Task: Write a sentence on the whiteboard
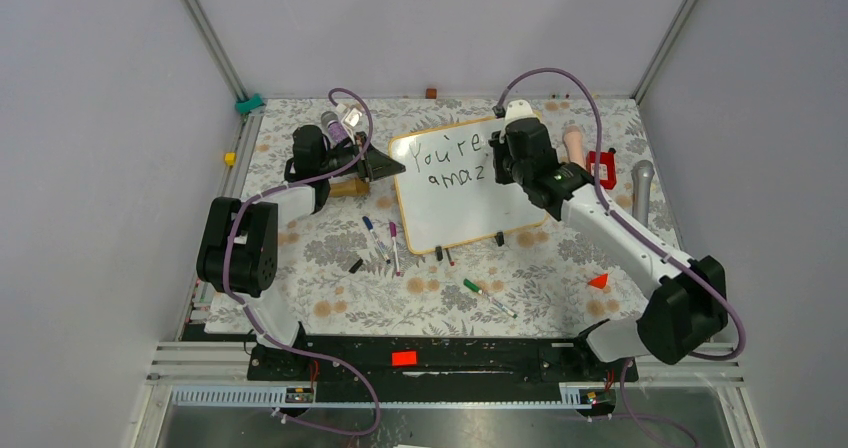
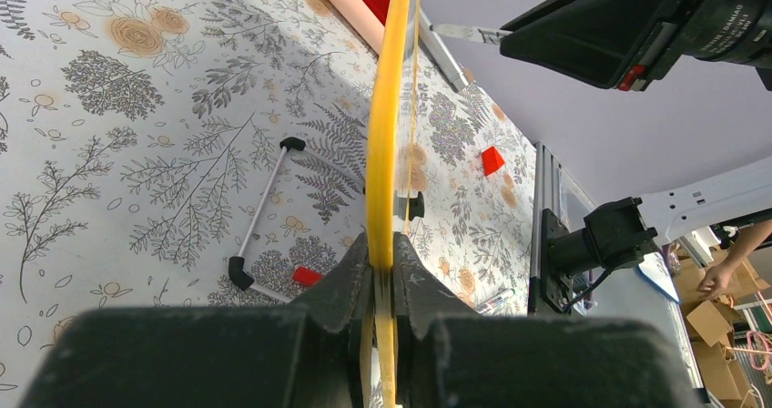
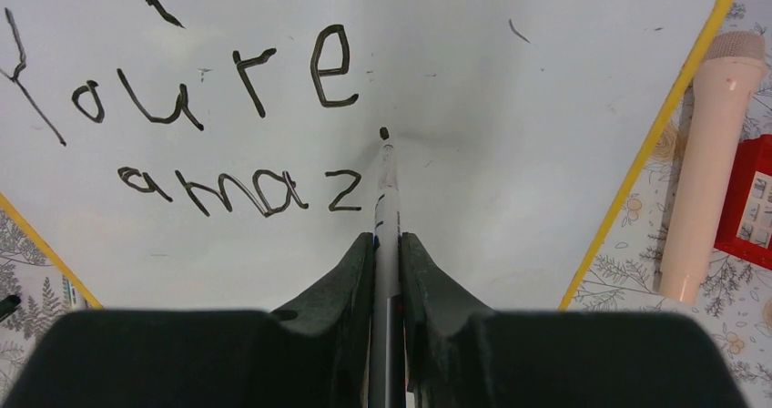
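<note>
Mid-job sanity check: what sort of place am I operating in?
Likely a lab robot cell, not a classroom: white panels on aluminium framing enclose a floral-covered table, with cardboard boxes beyond. The left gripper clamps the whiteboard edge while the right gripper holds a marker over it.

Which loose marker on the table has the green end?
The marker closest to the arm bases, in front of the whiteboard; the blue-ended marker and purple-ended marker lie farther left.

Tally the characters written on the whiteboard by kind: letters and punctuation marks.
Letters: 9
Apostrophes: 1
Total: 10 characters in the sentence on the whiteboard
</note>
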Motion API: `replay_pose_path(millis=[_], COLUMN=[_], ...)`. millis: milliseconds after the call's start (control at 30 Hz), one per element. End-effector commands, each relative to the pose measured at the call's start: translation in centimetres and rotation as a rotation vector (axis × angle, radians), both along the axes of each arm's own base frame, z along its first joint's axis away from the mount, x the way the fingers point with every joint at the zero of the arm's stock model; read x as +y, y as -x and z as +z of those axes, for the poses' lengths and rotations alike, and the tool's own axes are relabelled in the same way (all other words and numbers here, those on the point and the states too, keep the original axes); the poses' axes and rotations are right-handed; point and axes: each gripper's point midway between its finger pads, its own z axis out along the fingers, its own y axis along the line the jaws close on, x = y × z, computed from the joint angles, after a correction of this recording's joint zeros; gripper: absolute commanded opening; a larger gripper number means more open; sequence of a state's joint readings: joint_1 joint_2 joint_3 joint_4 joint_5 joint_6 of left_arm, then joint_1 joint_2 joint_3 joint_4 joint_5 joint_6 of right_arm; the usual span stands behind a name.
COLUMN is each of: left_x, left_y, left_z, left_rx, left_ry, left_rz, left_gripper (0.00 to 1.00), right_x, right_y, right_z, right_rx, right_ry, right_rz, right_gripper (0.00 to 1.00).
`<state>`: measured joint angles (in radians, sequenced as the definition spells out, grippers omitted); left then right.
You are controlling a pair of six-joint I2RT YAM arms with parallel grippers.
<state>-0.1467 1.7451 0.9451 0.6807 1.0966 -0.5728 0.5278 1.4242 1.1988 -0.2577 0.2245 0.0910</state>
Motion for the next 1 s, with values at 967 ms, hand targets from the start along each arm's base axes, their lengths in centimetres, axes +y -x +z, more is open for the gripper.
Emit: replay_pose_path(millis=[967], left_x=[-0.6], left_y=[0.2], left_z=[1.6], left_rx=[-0.124], left_ry=[-0.006], left_rz=[-0.061], left_gripper=[0.0], right_x=[0.3], right_y=[0.0], right_z=[0.0], right_rx=[0.003], right_ry=[-0.032], right_rz=[0.006], right_gripper=[0.0])
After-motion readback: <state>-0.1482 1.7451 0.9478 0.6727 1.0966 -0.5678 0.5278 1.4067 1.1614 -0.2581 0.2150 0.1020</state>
